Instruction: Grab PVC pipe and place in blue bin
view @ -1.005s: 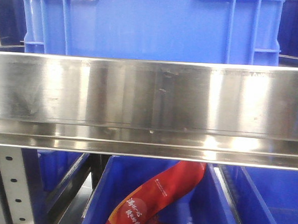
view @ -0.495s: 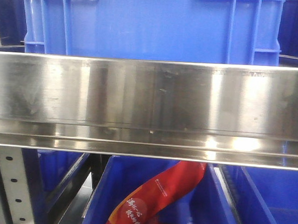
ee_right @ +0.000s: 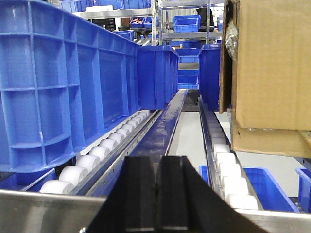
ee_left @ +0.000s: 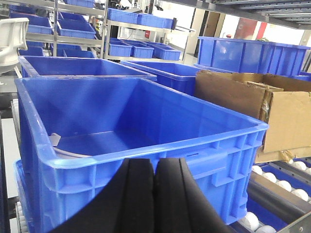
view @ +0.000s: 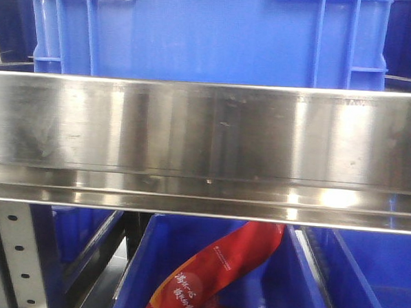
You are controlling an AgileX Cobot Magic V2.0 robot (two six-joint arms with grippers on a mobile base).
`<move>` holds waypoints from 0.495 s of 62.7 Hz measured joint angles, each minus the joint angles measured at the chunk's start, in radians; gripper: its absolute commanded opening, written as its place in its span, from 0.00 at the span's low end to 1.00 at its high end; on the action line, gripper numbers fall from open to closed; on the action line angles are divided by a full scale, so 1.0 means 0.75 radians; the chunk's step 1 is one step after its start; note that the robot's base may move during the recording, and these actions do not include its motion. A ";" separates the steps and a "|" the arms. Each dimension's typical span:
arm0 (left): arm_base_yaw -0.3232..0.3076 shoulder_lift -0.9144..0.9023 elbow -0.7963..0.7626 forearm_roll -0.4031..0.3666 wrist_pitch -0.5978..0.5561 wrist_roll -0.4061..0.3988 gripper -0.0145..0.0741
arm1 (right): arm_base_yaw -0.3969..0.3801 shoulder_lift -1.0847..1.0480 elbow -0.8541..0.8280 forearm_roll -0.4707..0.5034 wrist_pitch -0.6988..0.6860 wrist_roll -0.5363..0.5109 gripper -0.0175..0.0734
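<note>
While left pincer [ee_left: 154, 194] sits closed, blue bin [ee_left: 146, 150] just beyond, pipe [ee_left: 63, 151] inside.

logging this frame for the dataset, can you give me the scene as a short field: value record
left gripper: jaws shut, nothing held, in front of the blue bin
right gripper: jaws shut, nothing held, above a roller conveyor
bin contents: a pale curved piece at the inner left; cannot tell what it is
beside bin: cardboard box on its right
front view: steel shelf rail fills the middle, red bag in a lower bin
</note>
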State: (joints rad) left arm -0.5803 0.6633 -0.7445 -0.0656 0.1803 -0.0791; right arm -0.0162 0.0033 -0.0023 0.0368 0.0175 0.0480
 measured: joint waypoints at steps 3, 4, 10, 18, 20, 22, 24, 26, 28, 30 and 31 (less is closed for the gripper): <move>0.000 0.000 0.000 0.000 0.000 0.000 0.04 | 0.000 0.000 0.000 0.000 -0.003 0.000 0.01; 0.000 0.000 0.000 0.000 0.000 0.000 0.04 | 0.000 0.000 0.000 0.000 -0.003 0.000 0.01; 0.000 0.000 0.000 0.000 0.000 0.000 0.04 | 0.000 0.000 0.000 0.000 -0.003 0.000 0.01; 0.000 0.000 0.000 0.000 0.000 0.000 0.04 | 0.000 0.000 0.000 0.000 -0.003 0.000 0.01; 0.000 0.000 0.000 0.000 0.000 0.000 0.04 | 0.000 0.000 0.000 0.000 -0.003 0.000 0.01; 0.000 0.000 0.000 0.000 0.000 0.000 0.04 | 0.000 0.000 0.000 0.000 -0.003 0.000 0.01; 0.000 0.000 0.000 0.000 0.000 0.000 0.04 | 0.000 0.000 0.000 0.000 -0.003 0.000 0.01; 0.000 0.000 0.000 0.000 0.000 0.000 0.04 | 0.000 0.000 0.000 0.000 -0.003 0.000 0.01; 0.000 0.000 0.000 0.000 0.000 0.000 0.04 | 0.000 0.000 0.000 0.000 -0.003 0.000 0.01; 0.000 0.000 0.000 0.000 0.000 0.000 0.04 | 0.000 0.000 0.000 0.000 -0.003 0.000 0.01; 0.000 0.000 0.000 0.000 0.000 0.000 0.04 | 0.000 0.000 0.000 0.000 -0.003 0.000 0.01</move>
State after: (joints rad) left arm -0.5803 0.6633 -0.7445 -0.0656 0.1803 -0.0791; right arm -0.0162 0.0033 -0.0023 0.0368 0.0154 0.0480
